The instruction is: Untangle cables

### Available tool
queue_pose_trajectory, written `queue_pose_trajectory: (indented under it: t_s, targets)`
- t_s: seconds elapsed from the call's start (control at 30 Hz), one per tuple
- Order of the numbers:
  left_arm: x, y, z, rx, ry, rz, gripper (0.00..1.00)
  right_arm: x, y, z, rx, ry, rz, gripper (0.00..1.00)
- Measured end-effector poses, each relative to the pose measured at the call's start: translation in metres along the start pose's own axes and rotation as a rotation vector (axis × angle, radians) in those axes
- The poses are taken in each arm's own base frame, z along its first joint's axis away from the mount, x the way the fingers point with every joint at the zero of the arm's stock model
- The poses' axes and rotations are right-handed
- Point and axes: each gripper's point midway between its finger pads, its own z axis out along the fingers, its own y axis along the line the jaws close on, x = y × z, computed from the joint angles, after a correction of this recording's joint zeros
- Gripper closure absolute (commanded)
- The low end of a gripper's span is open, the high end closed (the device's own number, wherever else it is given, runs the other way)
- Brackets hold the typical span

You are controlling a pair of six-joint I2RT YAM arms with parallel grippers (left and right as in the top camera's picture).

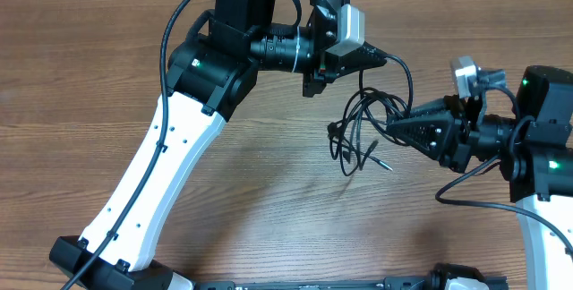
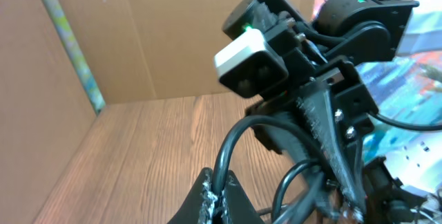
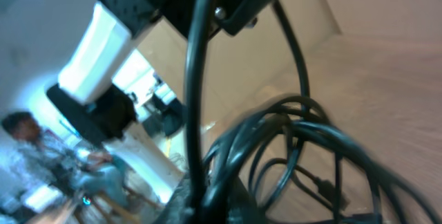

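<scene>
The cables (image 1: 358,124) are thin black cords tangled in loops, hanging above the wood table between my two grippers. My left gripper (image 1: 380,57) is shut on one cable strand at the upper end; in the left wrist view the strand (image 2: 231,148) rises from between its fingertips (image 2: 219,193). My right gripper (image 1: 394,129) is closing on the bundle from the right; in the right wrist view the looped cords (image 3: 304,141) fan out from its jaws (image 3: 207,196). A small plug end (image 1: 387,165) dangles below.
The wooden table (image 1: 89,75) lies under everything. A cardboard wall (image 2: 159,37) stands behind. The white left arm (image 1: 161,174) crosses the left half, and the right arm base (image 1: 546,174) stands at the right edge.
</scene>
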Motion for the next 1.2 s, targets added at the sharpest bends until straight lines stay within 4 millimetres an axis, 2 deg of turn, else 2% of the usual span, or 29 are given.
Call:
queue_pose_trajectory:
  t_s: [0.1, 0.2, 0.33, 0.37, 0.4, 0.43, 0.5, 0.57, 0.6, 0.67, 0.73, 0.8, 0.87, 1.07, 1.2]
  targets:
    - [0.001, 0.003, 0.0, -0.017, 0.006, -0.016, 0.71, 0.001, 0.001, 0.002, -0.008, 0.005, 0.001, 0.96]
    - [0.002, 0.006, 0.0, -0.034, 0.013, -0.044, 0.64, 0.001, 0.002, 0.003, -0.011, 0.007, 0.005, 0.96]
    - [0.003, 0.009, -0.001, -0.049, 0.018, -0.085, 0.63, 0.001, -0.001, 0.003, 0.004, 0.009, 0.031, 0.96]
    - [0.004, 0.009, -0.001, -0.052, 0.019, -0.097, 0.59, 0.001, -0.004, 0.003, 0.022, 0.01, 0.046, 0.96]
    - [0.004, 0.01, -0.001, -0.055, 0.019, -0.103, 0.45, 0.001, -0.008, 0.002, 0.045, 0.011, 0.065, 0.96]
    - [0.004, 0.011, -0.002, -0.059, 0.019, -0.113, 0.4, 0.001, -0.012, 0.002, 0.071, 0.011, 0.088, 0.96]
    - [0.006, 0.013, -0.005, -0.069, 0.021, -0.146, 0.36, -0.001, -0.02, 0.001, 0.116, 0.007, 0.121, 0.96]
    - [0.009, 0.016, -0.008, -0.078, 0.029, -0.178, 0.38, -0.004, -0.032, 0.0, 0.186, -0.005, 0.185, 0.96]
    - [0.011, 0.016, -0.009, -0.082, 0.034, -0.197, 0.47, -0.005, -0.039, -0.002, 0.229, -0.016, 0.226, 0.96]
    - [0.015, 0.017, -0.011, -0.088, 0.043, -0.227, 0.54, -0.007, -0.052, -0.005, 0.305, -0.04, 0.304, 0.96]
    - [0.019, 0.017, -0.011, -0.091, 0.057, -0.254, 0.54, -0.008, -0.067, -0.011, 0.394, -0.079, 0.403, 0.96]
    - [0.026, 0.018, -0.012, -0.112, 0.081, -0.299, 0.45, -0.009, -0.082, -0.018, 0.484, -0.131, 0.516, 0.96]
    - [0.034, 0.019, -0.013, -0.135, 0.11, -0.349, 0.43, -0.012, -0.094, -0.025, 0.555, -0.195, 0.625, 0.96]
    - [0.047, 0.018, -0.007, -0.179, 0.167, -0.408, 0.51, -0.023, -0.114, -0.04, 0.641, -0.391, 0.901, 0.96]
    - [0.049, 0.01, 0.007, -0.189, 0.197, -0.397, 0.5, -0.024, -0.122, -0.049, 0.661, -0.512, 1.095, 0.96]
